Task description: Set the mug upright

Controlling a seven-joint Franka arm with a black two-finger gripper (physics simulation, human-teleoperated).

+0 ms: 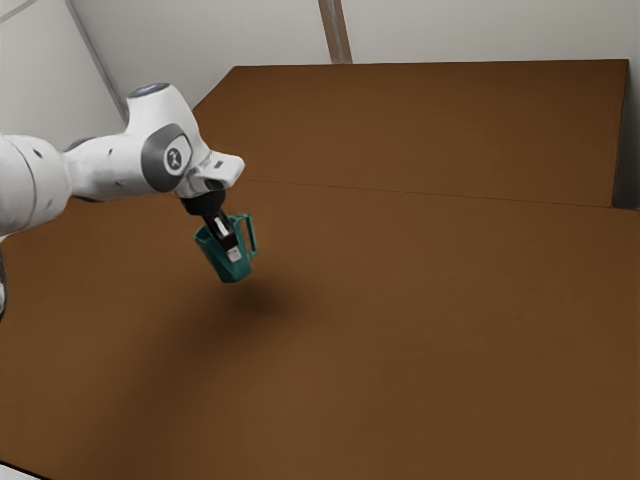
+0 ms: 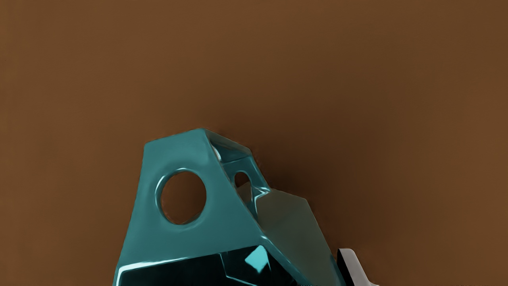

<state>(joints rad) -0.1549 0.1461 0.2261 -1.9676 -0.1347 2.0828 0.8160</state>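
In the exterior view my black two-finger jaws (image 1: 233,250) are closed on the glossy teal mug with flat, angular sides (image 1: 228,271), and I have it up off the brown, flat-topped bench (image 1: 450,330); the soft dark shadow (image 1: 262,300) lies apart from its base. I judge the lift is there to give the base room to swing under the mouth without scraping. The mug leans, mouth upward and toward the exterior view's left, base toward its right, so it isn't upright yet.

My grip is on the body, and the teal loop handle (image 1: 252,236) is left free on the exterior view's right, which should keep it out of the turn. In the wrist view one pale-faced fingertip (image 2: 351,264) stands just beside the outer wall; where the other one bears, I can't tell.

My white arm (image 1: 100,168) comes in from the exterior view's left, bends at the wrist, and points the hand down on a slant toward that view's right. Next, I think, I should tip the hand nearer vertical, then lower until the base sits flat; letting go while it's tilted could topple it.
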